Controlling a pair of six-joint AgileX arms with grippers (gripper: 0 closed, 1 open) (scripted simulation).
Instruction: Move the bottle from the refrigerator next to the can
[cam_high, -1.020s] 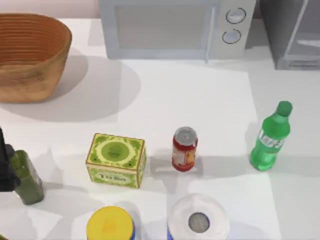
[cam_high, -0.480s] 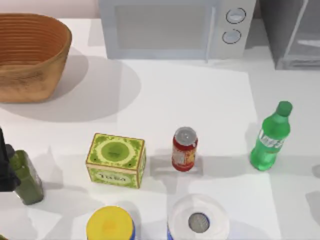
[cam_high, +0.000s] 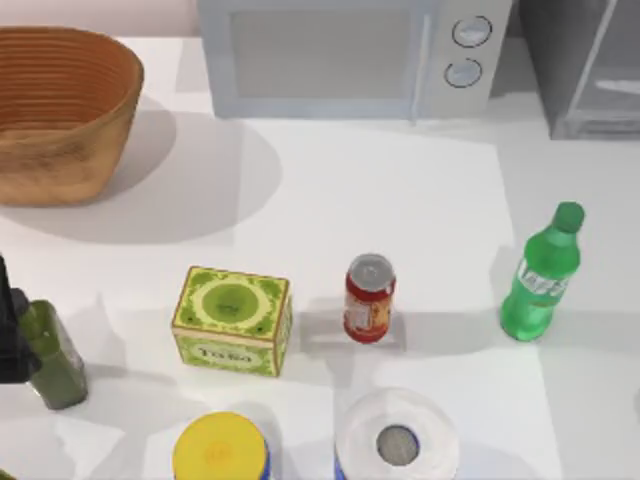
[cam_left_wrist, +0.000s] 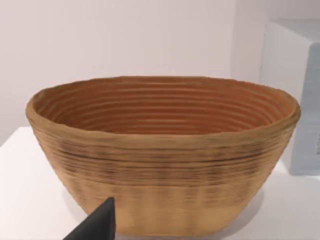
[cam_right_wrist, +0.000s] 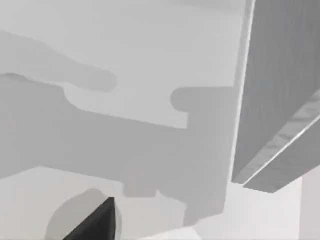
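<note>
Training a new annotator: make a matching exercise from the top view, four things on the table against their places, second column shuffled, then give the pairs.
1. bottle
2. can
3. basket
4. microwave

A. far left corner
B. middle of the table
C. right side, standing upright, apart from the red one
D. back edge, two round knobs

Pairs: 1-C, 2-B, 3-A, 4-D

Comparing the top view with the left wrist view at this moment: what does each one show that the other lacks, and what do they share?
Top view alone: the bottle standing on the table right of the can, the refrigerator at the back right, a green box and a dark olive bottle. Left wrist view alone: the wall behind. Shared: the dark left tool, the woven basket and the white microwave beside it.
</note>
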